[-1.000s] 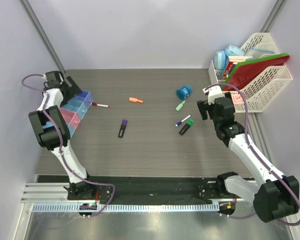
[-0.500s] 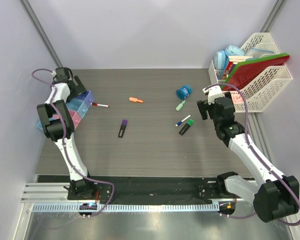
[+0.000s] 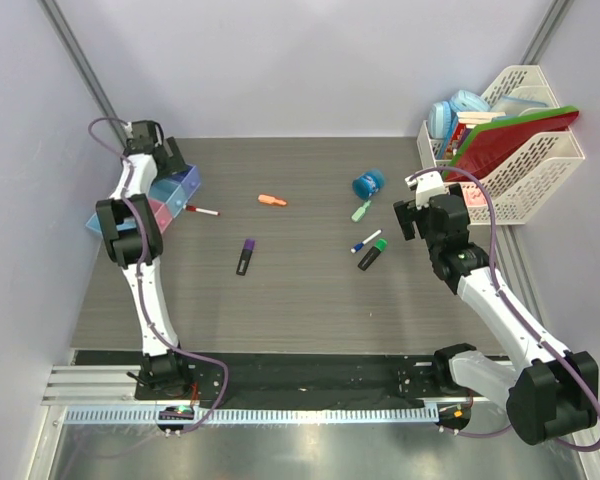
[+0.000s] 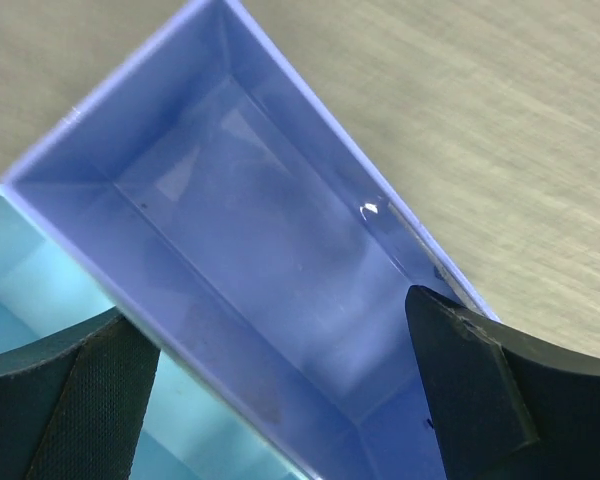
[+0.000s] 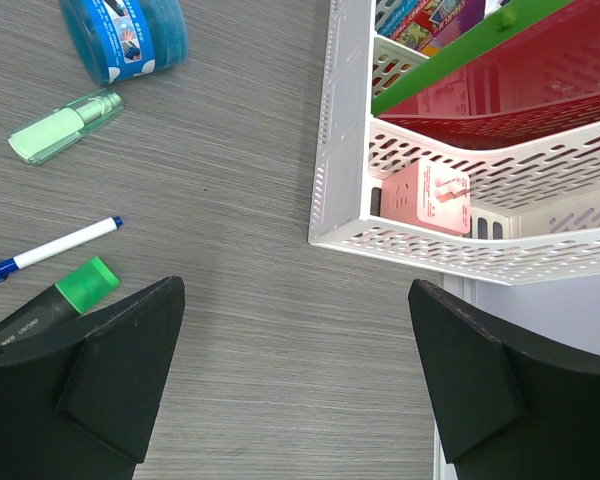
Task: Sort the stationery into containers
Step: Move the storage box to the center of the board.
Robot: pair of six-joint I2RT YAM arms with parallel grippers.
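Four joined bins (image 3: pixel 150 205) have slid to the right and slightly back, dragged along under the left gripper (image 4: pixel 280 400), its jaws apart above the purple bin (image 4: pixel 240 250). The right gripper (image 5: pixel 290 400) hasn't moved, jaws apart; pens and highlighters lie mid-table.

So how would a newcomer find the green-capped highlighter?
Start at the white lattice file rack on the table's right side, then go left and nearer the arm bases. The green-capped highlighter lies beside a blue-capped white pen; it alone is black-bodied there.

Left arm reaching far toward the back left, left gripper (image 4: pixel 270 400) hanging fingers parted, right arm extending forward, right gripper (image 5: pixel 295 385) hovering, fingers spread wide
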